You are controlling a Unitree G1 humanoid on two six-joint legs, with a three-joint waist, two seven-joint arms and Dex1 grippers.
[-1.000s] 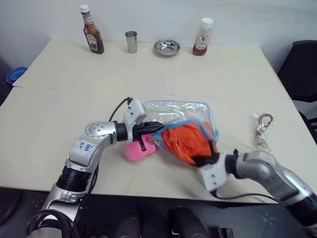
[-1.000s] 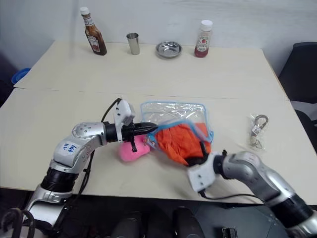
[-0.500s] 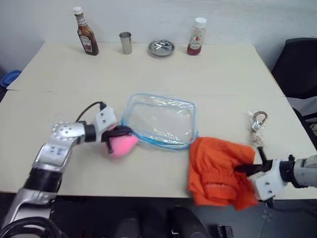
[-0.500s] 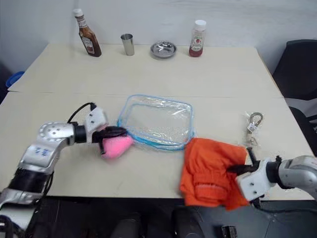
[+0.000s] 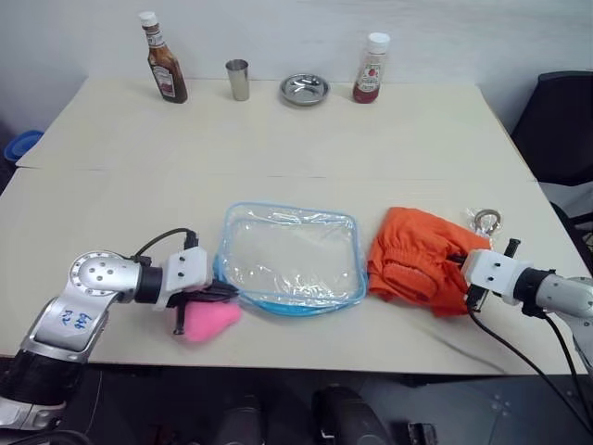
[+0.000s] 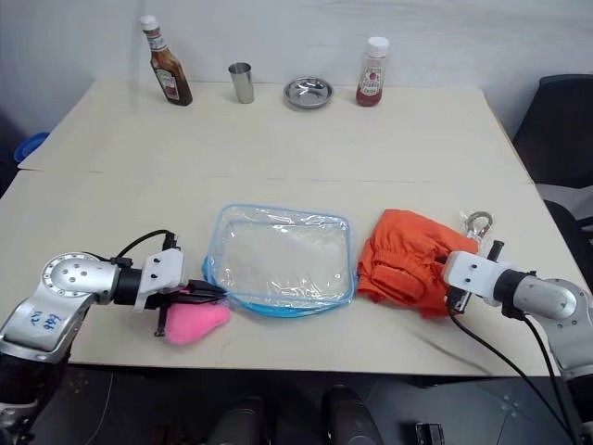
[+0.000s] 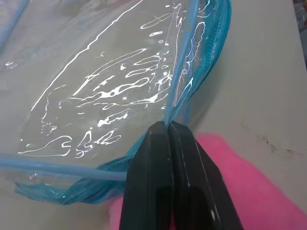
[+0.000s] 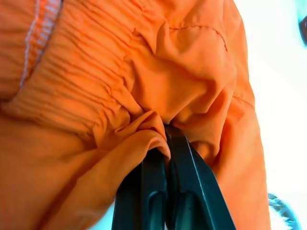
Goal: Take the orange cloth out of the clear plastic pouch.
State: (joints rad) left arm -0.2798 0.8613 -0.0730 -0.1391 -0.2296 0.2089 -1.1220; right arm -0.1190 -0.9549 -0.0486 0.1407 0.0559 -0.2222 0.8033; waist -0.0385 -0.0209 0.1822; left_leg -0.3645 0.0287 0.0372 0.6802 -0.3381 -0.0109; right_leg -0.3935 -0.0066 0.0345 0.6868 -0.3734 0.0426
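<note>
Left eye view: the orange cloth [image 5: 419, 262] lies on the bench [image 5: 278, 139] just beside the clear plastic pouch [image 5: 289, 258], on its right, fully outside it. Extraction appears complete; what remains, by judgement, is releasing both grips. The pouch looks empty and lies flat. A pink plush lump [image 5: 208, 322] sits at the pouch's left corner, near the bench's front edge. A small ring packet [image 5: 485, 221] lies beyond the cloth, away from the pouch.

Right eye view: the right end effector [image 6: 451, 284] is at the cloth's far side from the pouch, well back from the bench's front edge (clear margin there). Behind the pouch the bench is open up to a row of two bottles, a cup and a dish at the back.

Left wrist view: the left end effector [image 7: 169, 128] is clamped fully together on the pouch's blue-edged rim, with the pink lump directly beneath.

Right wrist view: the right end effector is closed tight, pinching a fold of the orange cloth.
</note>
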